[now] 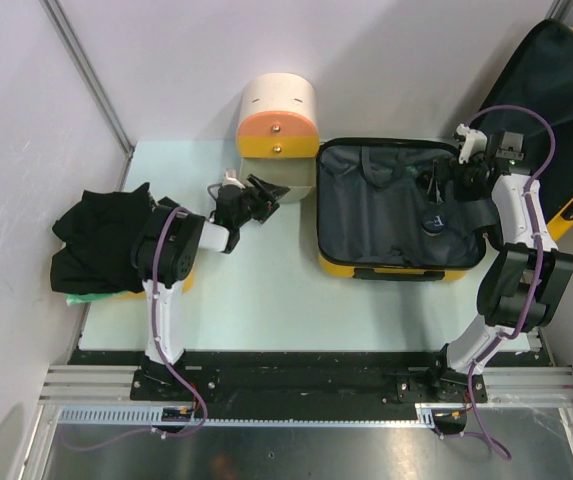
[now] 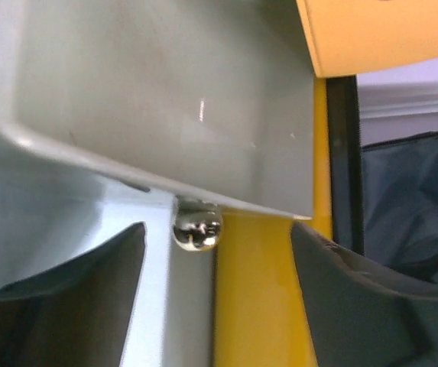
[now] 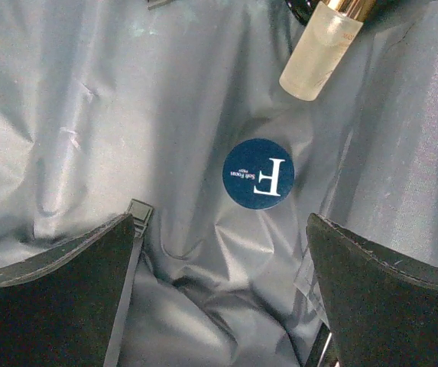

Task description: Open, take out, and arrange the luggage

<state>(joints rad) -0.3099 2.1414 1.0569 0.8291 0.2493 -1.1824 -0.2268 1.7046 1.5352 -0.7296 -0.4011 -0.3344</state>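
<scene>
nearer arm: right tool (image 3: 220, 229), spread, directly over open glossy yellow hard-shell suitcase (image 1: 366, 220)
suitcase axis: left-right
left tool (image 1: 261, 195): spread, empty

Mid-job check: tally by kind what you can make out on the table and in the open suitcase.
luggage: 1
cream-and-orange container: 1
black clothing pile: 1
round blue disc: 1
frosted bottle: 1
Total: 5
</scene>
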